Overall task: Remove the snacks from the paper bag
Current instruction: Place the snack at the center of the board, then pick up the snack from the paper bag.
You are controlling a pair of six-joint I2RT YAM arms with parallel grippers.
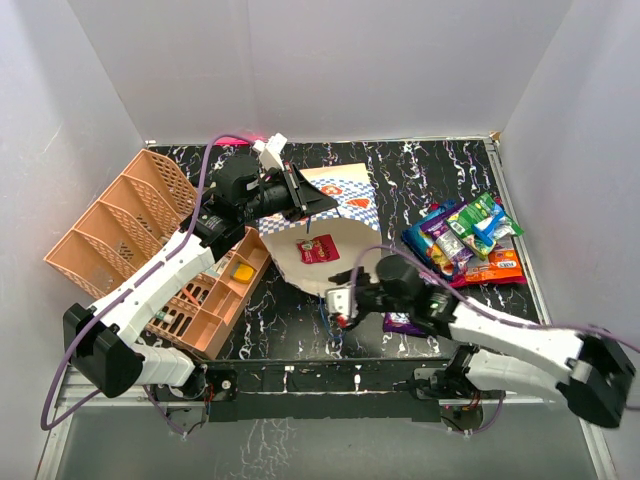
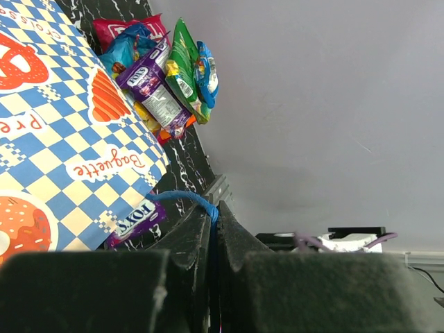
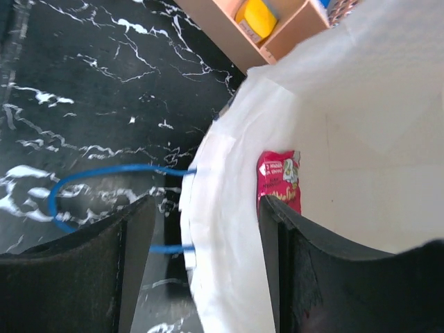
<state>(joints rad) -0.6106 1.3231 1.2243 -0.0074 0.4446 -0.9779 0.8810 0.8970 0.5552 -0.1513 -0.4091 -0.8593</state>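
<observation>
The paper bag (image 1: 340,215) lies tilted in the middle of the table, its mouth toward the near edge. My left gripper (image 1: 308,205) is shut on the bag's blue cord handle (image 2: 187,200) and holds up the far side. My right gripper (image 3: 208,208) is open at the bag's mouth, with the white rim (image 3: 222,208) between its fingers, one finger inside. A magenta-red packet (image 3: 279,179) lies inside the bag by that finger; it also shows in the top view (image 1: 315,250). Several snacks (image 1: 465,238) are piled on the table at the right. A purple packet (image 1: 403,323) lies under my right arm.
The peach latticed basket (image 1: 130,235) stands at the left, a yellow item (image 1: 242,270) in one compartment. White walls close in the table on three sides. The bag's other blue handle (image 3: 83,173) lies on the black marbled tabletop outside the mouth.
</observation>
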